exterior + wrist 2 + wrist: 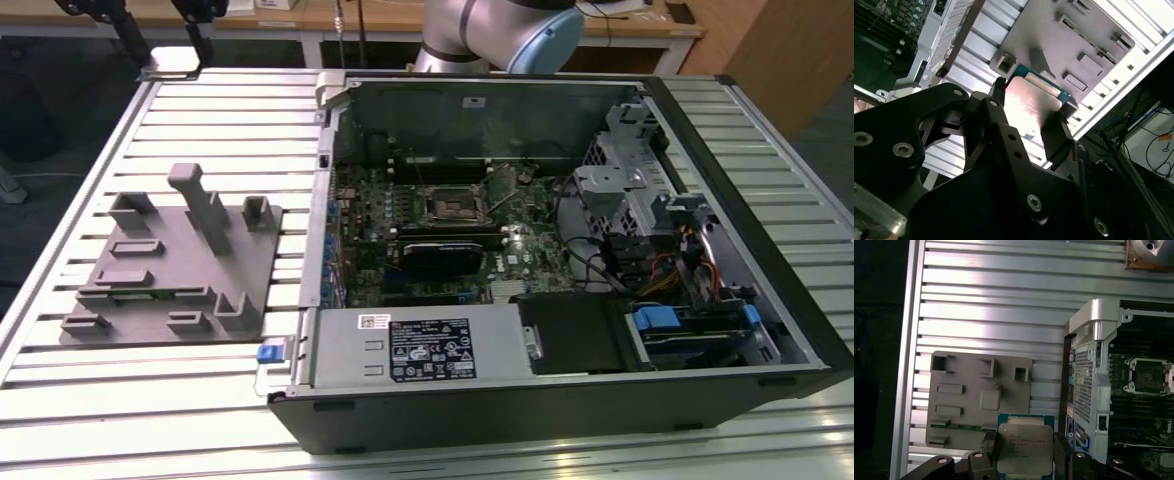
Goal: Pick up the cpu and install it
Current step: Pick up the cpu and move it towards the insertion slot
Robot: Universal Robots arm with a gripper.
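Observation:
The cpu [1023, 447] is a flat square chip with a silvery top and a thin green edge. It sits between my gripper's [1024, 452] two black fingers [985, 446], which are shut on its opposite edges. In the second wrist view the cpu [1029, 102] shows its shiny top in the gripper [1026, 114], held above the grey fixture plate [1054, 35]. The silver-framed motherboard socket [1149, 376] lies open inside the computer case, apart from the chip. The exterior view shows the socket [447, 205] mid-board and the arm [497, 35] at the back.
The grey fixture plate [174, 265] with raised blocks lies on the slatted aluminium table [200, 110], at the exterior view's left. The open computer case [561, 250] fills the middle and right, with cables, a drive bay and metal walls around the motherboard.

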